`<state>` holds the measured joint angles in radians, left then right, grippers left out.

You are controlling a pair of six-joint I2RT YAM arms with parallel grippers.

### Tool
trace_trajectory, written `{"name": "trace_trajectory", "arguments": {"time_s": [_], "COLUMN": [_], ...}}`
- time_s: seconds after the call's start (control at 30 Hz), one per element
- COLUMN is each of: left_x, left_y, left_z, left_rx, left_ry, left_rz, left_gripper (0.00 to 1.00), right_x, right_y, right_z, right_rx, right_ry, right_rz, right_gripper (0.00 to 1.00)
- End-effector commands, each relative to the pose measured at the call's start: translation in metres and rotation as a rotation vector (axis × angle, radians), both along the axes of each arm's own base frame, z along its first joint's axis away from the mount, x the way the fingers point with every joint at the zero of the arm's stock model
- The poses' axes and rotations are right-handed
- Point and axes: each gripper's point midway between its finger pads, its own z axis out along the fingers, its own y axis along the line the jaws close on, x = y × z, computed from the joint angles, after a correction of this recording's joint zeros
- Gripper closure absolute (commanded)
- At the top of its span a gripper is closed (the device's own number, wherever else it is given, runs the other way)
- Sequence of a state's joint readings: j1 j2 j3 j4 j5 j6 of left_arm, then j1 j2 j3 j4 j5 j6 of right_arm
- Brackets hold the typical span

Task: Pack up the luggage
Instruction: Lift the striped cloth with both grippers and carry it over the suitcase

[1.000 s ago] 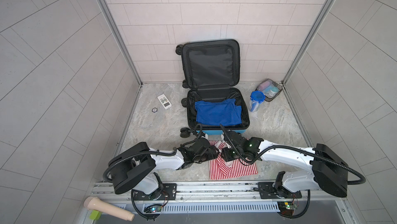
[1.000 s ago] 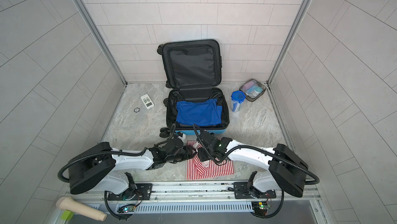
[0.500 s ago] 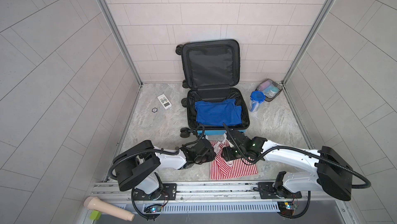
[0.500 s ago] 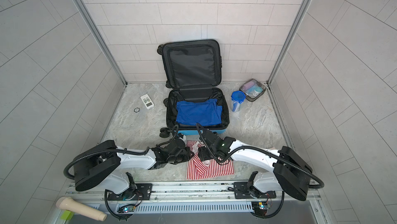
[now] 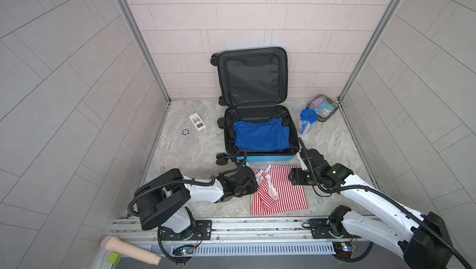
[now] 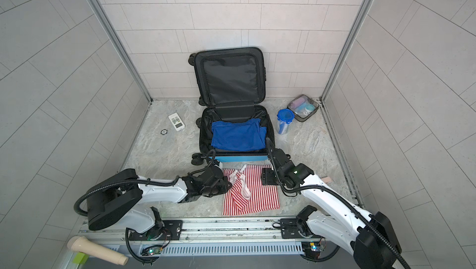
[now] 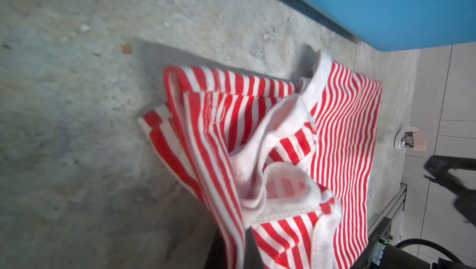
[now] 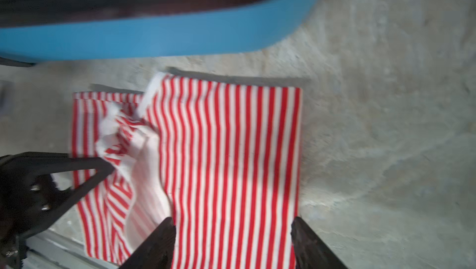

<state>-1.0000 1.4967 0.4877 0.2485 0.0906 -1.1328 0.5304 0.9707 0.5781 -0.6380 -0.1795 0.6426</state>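
Note:
The luggage [image 5: 265, 157] [image 6: 242, 158], a blue suitcase, lies open at the back with its lid leaning on the wall. A blue garment [image 5: 260, 136] lies inside it. A red-and-white striped garment [image 5: 286, 193] [image 6: 260, 193] [image 7: 345, 131] [image 8: 226, 138] is spread on the floor just in front. My left gripper [image 5: 253, 186] [image 6: 229, 185] [image 7: 244, 244] [image 8: 108, 167] is shut on the bunched left edge of the striped garment. Over the garment's far right part, my right gripper [image 5: 292, 177] [image 6: 264, 177] [image 8: 233, 226] is open and holds nothing.
A white remote [image 5: 197, 122] and a small round token [image 5: 184, 131] lie left of the suitcase. A blue-lidded container [image 5: 307, 120] and a clear toiletry pouch [image 5: 322, 107] sit at the back right. Tiled walls close three sides; the arms' rail [image 5: 244, 225] runs along the front.
The left gripper has shut on the striped garment's left edge. The right gripper has opened, let go of the cloth and drawn back to the right.

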Motion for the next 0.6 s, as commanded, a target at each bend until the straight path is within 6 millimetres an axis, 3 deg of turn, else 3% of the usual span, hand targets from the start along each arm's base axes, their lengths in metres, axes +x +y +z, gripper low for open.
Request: {"name": "trace_trajectory", "arguments": {"time_s": [0.0, 0.33, 0.57], "left_x": [0.001, 0.003, 0.004], "left_y": [0.01, 0.006, 0.004], "left_z": [-0.006, -0.006, -0.003], "left_rx": [0.062, 0.068, 0.076], "left_ry": [0.008, 0.009, 0.005], "left_rz": [0.019, 0.013, 0.003], "left_gripper": [1.0, 1.0, 1.0], "right_x": [-0.013, -0.018, -0.018], "right_y": [-0.012, -0.009, -0.003], "right_z": [-0.02, -0.051, -0.057], "right_rx": [-0.031, 0.028, 0.075], "right_ry": [0.072, 0.139, 0.15], "right_rz": [0.007, -0.024, -0.043], "right_gripper": [0.27, 0.34, 0.53]}}
